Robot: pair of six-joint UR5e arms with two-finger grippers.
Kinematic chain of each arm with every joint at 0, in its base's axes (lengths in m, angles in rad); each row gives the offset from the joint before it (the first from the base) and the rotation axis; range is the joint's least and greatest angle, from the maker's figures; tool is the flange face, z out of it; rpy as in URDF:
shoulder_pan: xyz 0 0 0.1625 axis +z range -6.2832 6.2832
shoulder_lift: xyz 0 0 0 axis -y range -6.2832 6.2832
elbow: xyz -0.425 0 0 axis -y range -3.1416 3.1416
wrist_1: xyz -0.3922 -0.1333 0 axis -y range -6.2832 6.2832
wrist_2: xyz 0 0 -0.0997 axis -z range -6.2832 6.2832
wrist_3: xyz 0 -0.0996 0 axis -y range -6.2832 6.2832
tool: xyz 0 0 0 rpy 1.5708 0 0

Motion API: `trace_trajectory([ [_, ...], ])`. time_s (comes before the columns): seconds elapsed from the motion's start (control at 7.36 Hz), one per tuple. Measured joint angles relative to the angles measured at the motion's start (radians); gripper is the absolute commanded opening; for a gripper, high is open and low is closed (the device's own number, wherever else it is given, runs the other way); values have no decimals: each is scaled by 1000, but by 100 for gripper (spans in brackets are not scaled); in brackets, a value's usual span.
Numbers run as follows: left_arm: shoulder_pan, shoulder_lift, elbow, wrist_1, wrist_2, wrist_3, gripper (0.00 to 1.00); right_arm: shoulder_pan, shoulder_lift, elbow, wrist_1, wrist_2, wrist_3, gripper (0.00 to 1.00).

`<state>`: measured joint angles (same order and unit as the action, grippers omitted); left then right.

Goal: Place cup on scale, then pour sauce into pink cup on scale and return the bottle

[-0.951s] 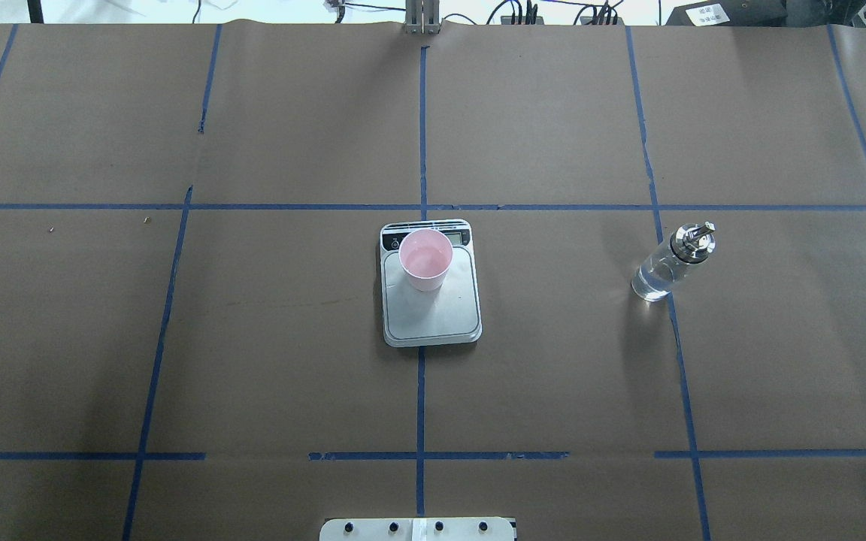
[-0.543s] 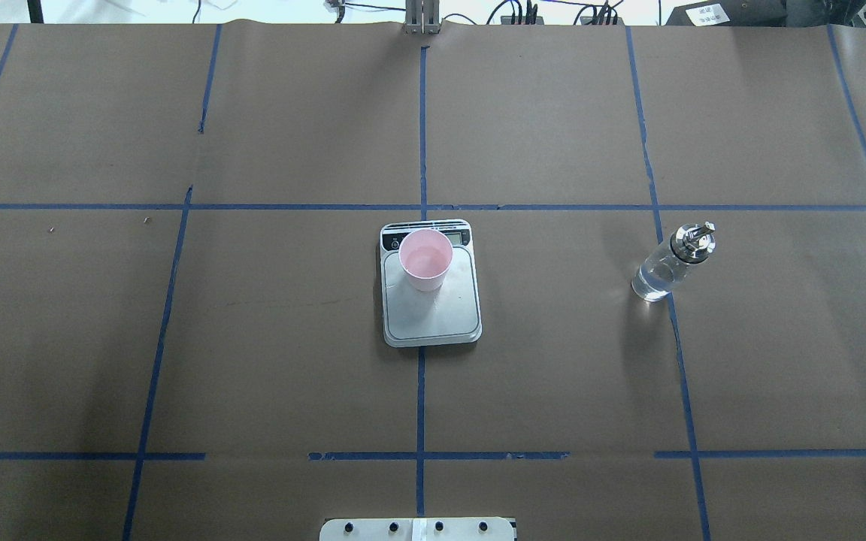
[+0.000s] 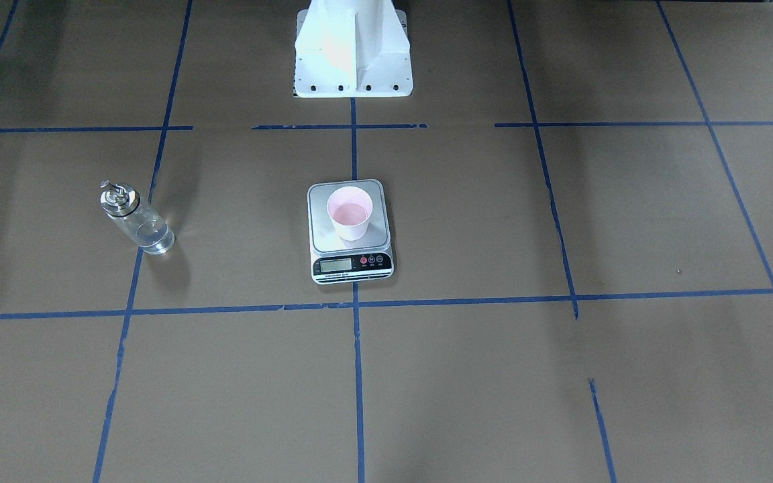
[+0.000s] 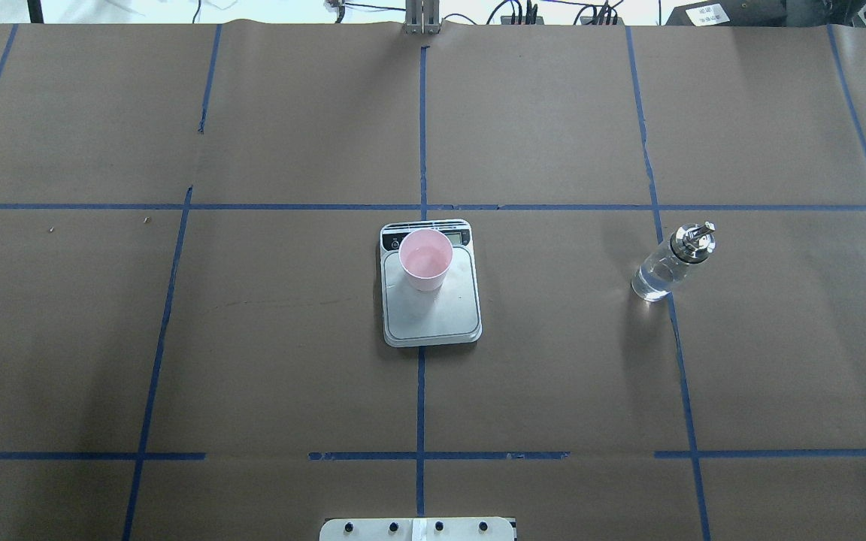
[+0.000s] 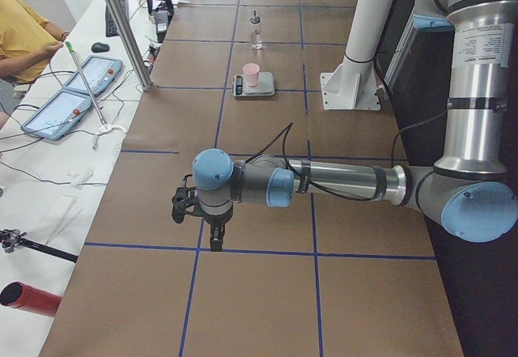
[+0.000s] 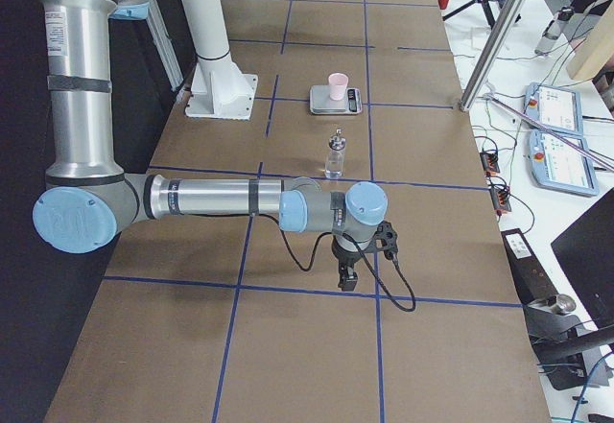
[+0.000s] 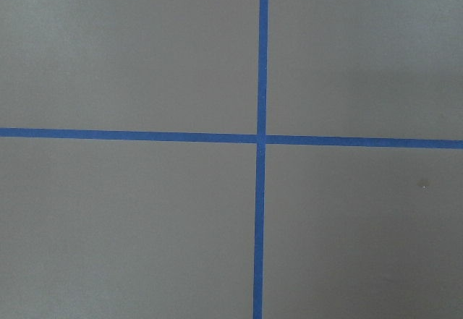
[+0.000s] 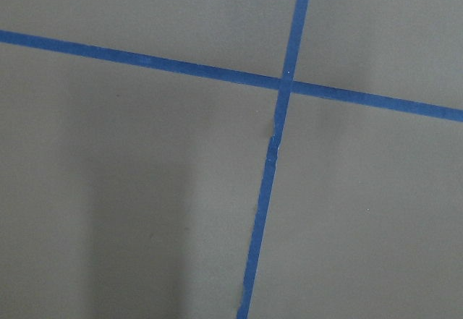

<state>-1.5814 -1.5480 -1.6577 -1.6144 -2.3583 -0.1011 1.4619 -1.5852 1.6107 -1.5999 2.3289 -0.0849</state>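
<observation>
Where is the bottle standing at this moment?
In the overhead view the bottle stands upright in the right half, beside a blue tape line, well apart from the scale that carries the cup.

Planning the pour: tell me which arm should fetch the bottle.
Right, probably. The bottle stands on the robot's right of the scale, nearer the right arm.

1 cup, 1 scale, 1 bottle, 2 arms: left arm & right arm.
</observation>
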Motion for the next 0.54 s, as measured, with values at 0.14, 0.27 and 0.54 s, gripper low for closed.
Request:
trace_trajectory([
  [0.14,0,1,0,0,7,0,100,0,0,0,0,1,0,100],
  [0.27,0,-1,-1,1,21,-1,100,0,0,0,0,1,0,100],
  [0.54,0,-8,-4,1,43,-2,100,0,0,2,0,2,0,100],
])
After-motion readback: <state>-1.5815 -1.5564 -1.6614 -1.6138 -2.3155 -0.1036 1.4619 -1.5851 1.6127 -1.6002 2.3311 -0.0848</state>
